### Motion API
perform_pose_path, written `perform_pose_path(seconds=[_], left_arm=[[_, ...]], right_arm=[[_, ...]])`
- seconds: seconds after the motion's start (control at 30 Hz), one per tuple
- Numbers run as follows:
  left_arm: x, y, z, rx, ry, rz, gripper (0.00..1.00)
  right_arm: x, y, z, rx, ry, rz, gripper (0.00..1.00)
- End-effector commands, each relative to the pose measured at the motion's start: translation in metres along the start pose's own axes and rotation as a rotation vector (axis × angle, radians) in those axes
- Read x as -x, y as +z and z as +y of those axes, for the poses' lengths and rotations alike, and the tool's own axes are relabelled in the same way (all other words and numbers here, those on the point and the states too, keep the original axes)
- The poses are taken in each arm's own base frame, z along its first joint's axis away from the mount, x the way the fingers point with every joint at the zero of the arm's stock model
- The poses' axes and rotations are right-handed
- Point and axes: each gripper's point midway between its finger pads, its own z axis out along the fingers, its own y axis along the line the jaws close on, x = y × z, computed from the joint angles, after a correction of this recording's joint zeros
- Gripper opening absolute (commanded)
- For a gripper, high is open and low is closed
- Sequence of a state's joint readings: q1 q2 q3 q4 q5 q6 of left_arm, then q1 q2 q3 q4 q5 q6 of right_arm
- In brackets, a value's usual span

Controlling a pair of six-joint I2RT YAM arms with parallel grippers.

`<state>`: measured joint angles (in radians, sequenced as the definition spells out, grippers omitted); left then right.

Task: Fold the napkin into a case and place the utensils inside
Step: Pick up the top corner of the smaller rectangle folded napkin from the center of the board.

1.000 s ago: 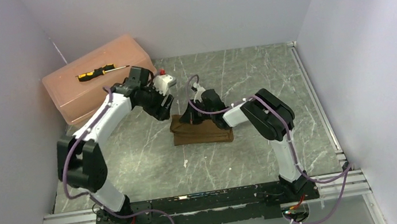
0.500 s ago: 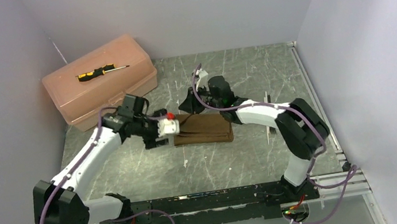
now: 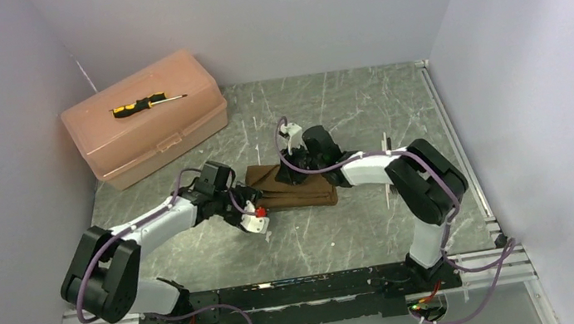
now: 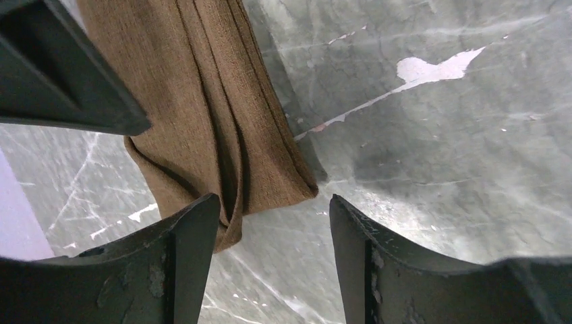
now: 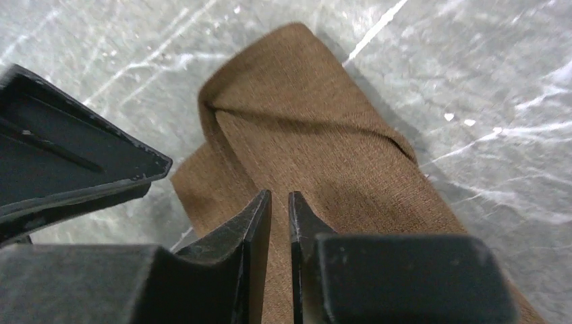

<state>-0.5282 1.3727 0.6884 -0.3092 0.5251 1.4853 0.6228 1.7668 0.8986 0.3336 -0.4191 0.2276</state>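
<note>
A big pink box (image 3: 145,118) sits at the back left of the grey table (image 3: 360,102), with a screwdriver (image 3: 144,104) on top. The brown napkin (image 3: 297,187) lies folded long and flat in the middle. The left gripper (image 4: 273,223) is spread wide at the napkin's left end. The right gripper (image 5: 280,209) is over the napkin, its fingers nearly together with just a thin gap.
</note>
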Motion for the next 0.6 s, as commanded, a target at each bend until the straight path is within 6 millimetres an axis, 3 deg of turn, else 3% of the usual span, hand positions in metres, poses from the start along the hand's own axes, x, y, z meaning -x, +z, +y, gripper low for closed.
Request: perform_pose_path(seconds=[0.0, 0.47, 0.57], left_arm=[[0.0, 0.011, 0.018, 0.06, 0.178, -0.024, 0.66], [-0.029, 0.041, -0.003, -0.014, 0.228, 0.035, 0.63], [-0.029, 0.041, 0.007, 0.02, 0.188, 0.037, 0.56]], right_arm=[[0.009, 0.011, -0.001, 0.024, -0.025, -0.031, 0.18], [-0.025, 0.021, -0.015, -0.005, 0.028, 0.007, 0.07], [-0.029, 0.019, -0.016, -0.012, 0.017, 0.01, 0.03]])
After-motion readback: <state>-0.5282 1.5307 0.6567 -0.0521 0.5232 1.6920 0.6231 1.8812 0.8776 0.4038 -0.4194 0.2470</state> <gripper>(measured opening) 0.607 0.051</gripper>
